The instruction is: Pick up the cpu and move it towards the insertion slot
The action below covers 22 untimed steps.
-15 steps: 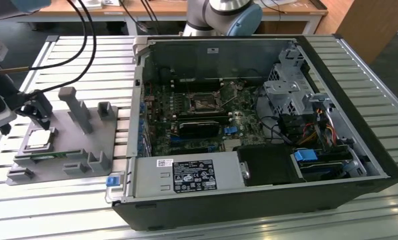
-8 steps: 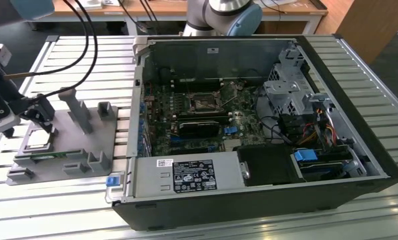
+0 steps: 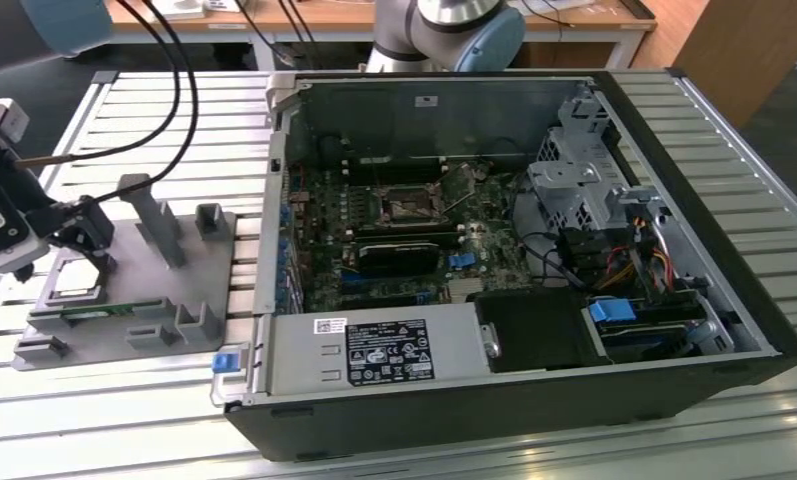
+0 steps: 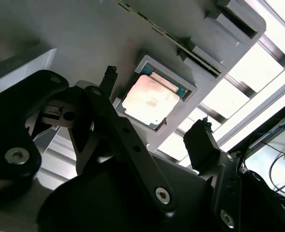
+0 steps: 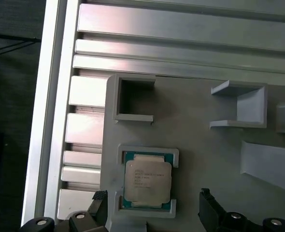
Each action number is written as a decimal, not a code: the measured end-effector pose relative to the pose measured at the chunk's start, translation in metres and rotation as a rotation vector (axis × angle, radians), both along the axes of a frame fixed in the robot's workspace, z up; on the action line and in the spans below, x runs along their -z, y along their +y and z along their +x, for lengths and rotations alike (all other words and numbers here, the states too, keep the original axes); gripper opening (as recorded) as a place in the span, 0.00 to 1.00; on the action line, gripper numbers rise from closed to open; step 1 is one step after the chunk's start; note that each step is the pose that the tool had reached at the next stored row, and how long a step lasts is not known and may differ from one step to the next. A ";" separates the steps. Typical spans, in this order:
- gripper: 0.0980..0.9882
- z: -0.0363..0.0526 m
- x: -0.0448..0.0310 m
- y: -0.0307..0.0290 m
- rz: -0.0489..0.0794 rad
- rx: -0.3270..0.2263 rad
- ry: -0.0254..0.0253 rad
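1. The cpu (image 5: 147, 181) lies flat, silvery top up, in a shallow square nest on the grey fixture plate (image 5: 195, 150).
2. Your gripper (image 5: 152, 197) hangs over it with its jaws spread wide, one black fingertip (image 5: 100, 200) on each side of the chip, gripping nothing.
3. The insertion slot (image 3: 408, 205) sits inside the open computer case (image 3: 438, 130), well apart from the cpu, toward the exterior view's right.
4. Plate and case rest on the slatted metal table (image 3: 171, 100).
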<state>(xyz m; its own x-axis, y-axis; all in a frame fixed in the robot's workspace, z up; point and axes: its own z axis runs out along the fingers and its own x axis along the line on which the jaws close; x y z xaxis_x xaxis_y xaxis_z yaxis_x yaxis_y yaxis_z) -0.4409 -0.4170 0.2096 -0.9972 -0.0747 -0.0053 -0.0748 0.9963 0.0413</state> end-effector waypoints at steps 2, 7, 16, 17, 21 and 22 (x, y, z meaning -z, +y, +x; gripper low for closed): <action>0.83 0.0000 0.0028 0.0001 0.000 0.000 -0.0001; 0.83 -0.0001 0.0074 0.0016 0.000 0.000 0.0001; 0.83 -0.0004 0.0129 0.0047 0.001 0.000 0.0000; 0.83 -0.0007 0.0137 0.0048 0.001 0.000 0.0000; 0.83 -0.0011 0.0176 0.0051 0.003 0.000 -0.0002; 0.83 -0.0012 0.0186 0.0051 0.003 0.000 -0.0001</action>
<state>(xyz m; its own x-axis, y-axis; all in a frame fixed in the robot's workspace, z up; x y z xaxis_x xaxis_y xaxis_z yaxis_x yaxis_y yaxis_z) -0.4421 -0.4119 0.1910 -0.9972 -0.0747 -0.0056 -0.0748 0.9962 0.0444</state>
